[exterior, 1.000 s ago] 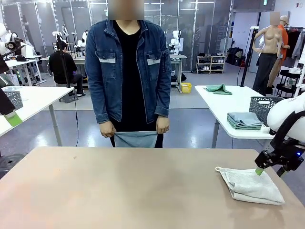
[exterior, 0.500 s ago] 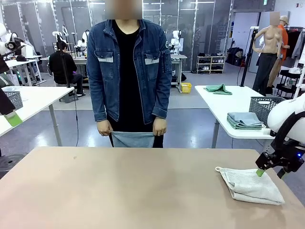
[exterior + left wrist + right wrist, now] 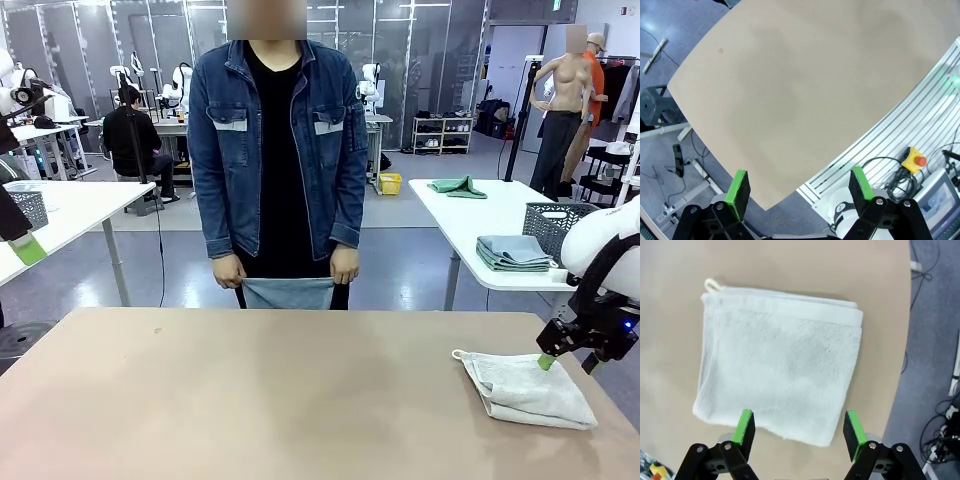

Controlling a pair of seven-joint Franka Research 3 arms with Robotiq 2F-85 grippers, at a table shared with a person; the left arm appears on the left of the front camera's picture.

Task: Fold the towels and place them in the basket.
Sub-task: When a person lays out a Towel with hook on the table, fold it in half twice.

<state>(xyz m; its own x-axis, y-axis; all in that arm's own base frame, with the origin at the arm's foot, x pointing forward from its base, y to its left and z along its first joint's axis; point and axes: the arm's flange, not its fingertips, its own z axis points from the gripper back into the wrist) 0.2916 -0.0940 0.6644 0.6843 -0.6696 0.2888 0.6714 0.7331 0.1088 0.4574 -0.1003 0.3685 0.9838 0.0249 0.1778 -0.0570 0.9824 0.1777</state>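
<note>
Towel (image 3: 528,388) of pale, whitish terry lies folded into a rough square near the right end of the tan table (image 3: 250,400), a small loop (image 3: 457,354) sticking out at its corner toward the middle. The right gripper (image 3: 565,362) hangs at the towel's far right edge with its jaws spread wide and nothing between them. Whether a green pad touches the cloth cannot be told. In the right wrist view the same towel (image 3: 782,385) lies flat beyond the parted fingers, close to the table's edge.

The left gripper (image 3: 799,187) is also wide open and empty, held off the left end of the table above its corner, with bare tabletop (image 3: 805,90) ahead of it.

At the far side stands a person (image 3: 275,150) in a denim jacket, holding a blue-grey towel (image 3: 288,292) stretched between both hands, just behind the table's far edge.
</note>
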